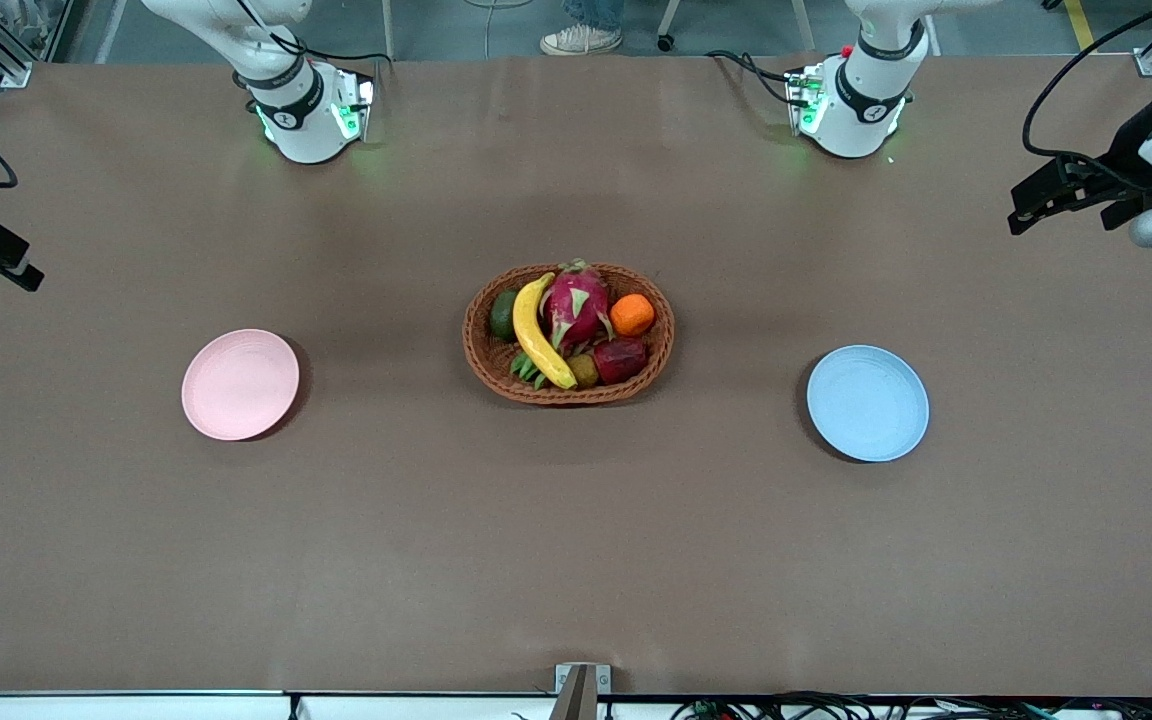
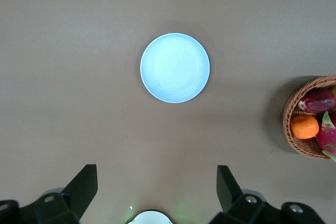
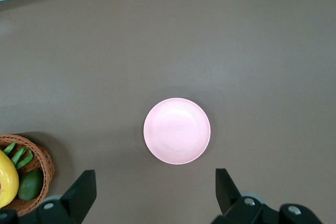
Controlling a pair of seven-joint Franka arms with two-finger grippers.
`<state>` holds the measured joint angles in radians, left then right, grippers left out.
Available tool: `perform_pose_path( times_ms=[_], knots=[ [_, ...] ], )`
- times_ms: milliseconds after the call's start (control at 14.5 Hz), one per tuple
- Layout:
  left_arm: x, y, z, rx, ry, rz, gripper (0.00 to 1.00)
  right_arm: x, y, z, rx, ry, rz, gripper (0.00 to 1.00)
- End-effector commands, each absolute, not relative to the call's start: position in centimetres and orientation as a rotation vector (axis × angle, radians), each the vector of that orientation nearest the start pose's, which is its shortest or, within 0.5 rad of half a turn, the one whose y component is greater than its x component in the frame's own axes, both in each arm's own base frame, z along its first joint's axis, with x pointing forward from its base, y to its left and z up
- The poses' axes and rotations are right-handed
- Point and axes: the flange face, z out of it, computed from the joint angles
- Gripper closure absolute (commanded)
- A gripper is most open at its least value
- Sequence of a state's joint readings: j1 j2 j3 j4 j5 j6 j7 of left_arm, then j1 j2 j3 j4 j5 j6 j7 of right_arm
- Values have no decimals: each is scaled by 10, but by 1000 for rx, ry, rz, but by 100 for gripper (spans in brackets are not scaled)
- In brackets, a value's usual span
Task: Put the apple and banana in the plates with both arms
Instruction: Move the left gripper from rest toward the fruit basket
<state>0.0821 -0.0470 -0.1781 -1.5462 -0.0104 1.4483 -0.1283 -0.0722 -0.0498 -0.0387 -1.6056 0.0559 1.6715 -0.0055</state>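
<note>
Blue plate (image 1: 868,403) empty, both arms raised, fingers (image 2: 81,187) apart.

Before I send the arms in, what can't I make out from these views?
- Apple: front view, lower part sunk in the basket; in the left wrist view the frame edge cuts the basket, so it is uncertain there.
- Banana: right wrist view, cut by the edge.
- Left tool, right tool: open; in the front view both are cut by the side edges.

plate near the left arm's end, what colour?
Light blue plate, plain and with nothing on it; the left wrist view shows it best.
</note>
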Motion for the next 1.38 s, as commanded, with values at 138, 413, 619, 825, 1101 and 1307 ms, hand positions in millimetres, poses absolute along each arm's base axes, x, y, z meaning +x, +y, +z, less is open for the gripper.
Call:
perform_pose_path(
  times_ms=[138,413,619,825,1101,1307],
  knots=[
    [526,-56,653,-3140,-63,98,0,540,-60,651,-3098,190,-196,0],
    [545,-53,628,-3139,-61,160,0,540,-64,651,-3099,200,-196,0],
    [556,-61,612,-3148,-68,172,0,540,-63,651,-3101,186,-199,0],
    [575,-93,573,-3157,-22,217,0,540,-61,652,-3104,176,-203,0],
    [581,-155,525,-3143,-138,245,0,541,-50,650,-3168,144,-190,0],
    [580,-204,484,-3127,-211,268,0,540,-56,650,-3154,166,-190,0]
  ],
)
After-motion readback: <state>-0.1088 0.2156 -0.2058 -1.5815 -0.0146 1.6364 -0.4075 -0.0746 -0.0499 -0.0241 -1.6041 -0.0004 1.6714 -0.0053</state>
